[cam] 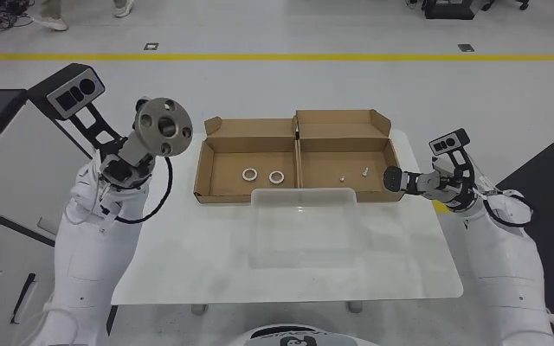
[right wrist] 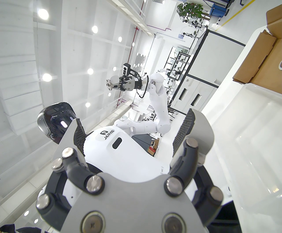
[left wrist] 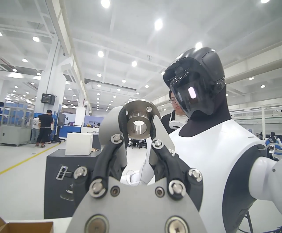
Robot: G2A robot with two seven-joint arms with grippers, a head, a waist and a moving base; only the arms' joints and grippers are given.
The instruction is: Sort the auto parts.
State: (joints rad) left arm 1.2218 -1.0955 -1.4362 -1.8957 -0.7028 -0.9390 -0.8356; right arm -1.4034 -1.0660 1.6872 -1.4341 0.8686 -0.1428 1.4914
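A yellow line runs across the grey floor beyond the white surface. Two small dark square markers sit just on the line's far side, well apart from each other. In the left wrist view a black cabinet stands near the surface with a white box on top. A monitor hangs on a pillar behind it, and round lights dot the ceiling. In the right wrist view a white cabinet with dark edges stands near the surface, and a leafy plant stands farther off.
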